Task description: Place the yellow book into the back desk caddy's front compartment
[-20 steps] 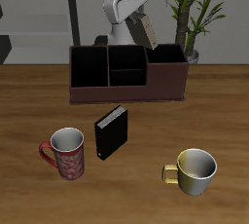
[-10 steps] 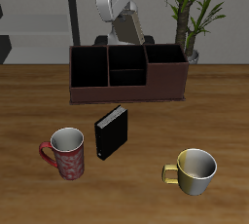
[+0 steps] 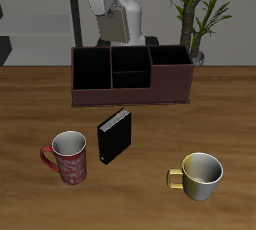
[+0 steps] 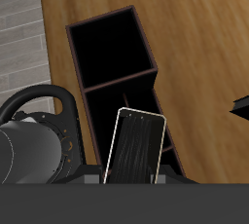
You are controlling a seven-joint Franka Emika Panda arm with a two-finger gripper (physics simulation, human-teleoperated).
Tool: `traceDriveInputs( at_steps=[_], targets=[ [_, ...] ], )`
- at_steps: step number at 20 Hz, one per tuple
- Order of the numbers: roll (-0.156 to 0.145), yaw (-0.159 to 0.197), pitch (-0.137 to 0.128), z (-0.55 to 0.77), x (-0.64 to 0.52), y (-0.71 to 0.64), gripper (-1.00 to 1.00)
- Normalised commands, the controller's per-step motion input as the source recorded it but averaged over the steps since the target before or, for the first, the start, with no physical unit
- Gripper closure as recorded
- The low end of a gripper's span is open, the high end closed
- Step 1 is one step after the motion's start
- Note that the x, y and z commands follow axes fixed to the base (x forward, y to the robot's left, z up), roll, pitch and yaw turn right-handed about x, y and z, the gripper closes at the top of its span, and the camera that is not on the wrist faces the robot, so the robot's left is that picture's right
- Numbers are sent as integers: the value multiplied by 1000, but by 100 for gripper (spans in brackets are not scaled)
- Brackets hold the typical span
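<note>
In the wrist view my gripper [image 4: 134, 177] is shut on the yellow book [image 4: 136, 148], a thin slab with a ribbed edge that hangs down between the fingers. Under it lies the back desk caddy [image 4: 146, 35], with one large black cell open and the split middle section partly covered by the book. In the exterior view the dark reddish-brown caddy [image 3: 130, 96] stands at the back of the table. Its front compartment [image 3: 130, 79] is the small black cell against the long front wall. The arm [image 3: 115, 2] hovers above and behind the caddy's middle, where the book hangs in plain view.
A black book [image 3: 114, 136] stands upright in front of the caddy. A red patterned mug [image 3: 68, 158] and a yellow mug [image 3: 200, 174] sit near the table's front edge. A potted plant [image 3: 200, 14] stands behind one end of the caddy.
The arm has carried the book sideways along the caddy's back, from above one end cell to above the middle section. Nothing on the table has moved.
</note>
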Motion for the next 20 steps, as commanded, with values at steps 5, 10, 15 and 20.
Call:
traceDriveInputs(
  at_steps=[5, 10, 15, 20],
  targets=[
    [-69, 107, -38, 173, 88, -462, 100],
    [-5, 49, -4, 74, 34, -112, 100],
    [-4, 106, -28, 92, 68, -139, 100],
    [-11, 40, -28, 101, 103, -128, 100]
  ],
)
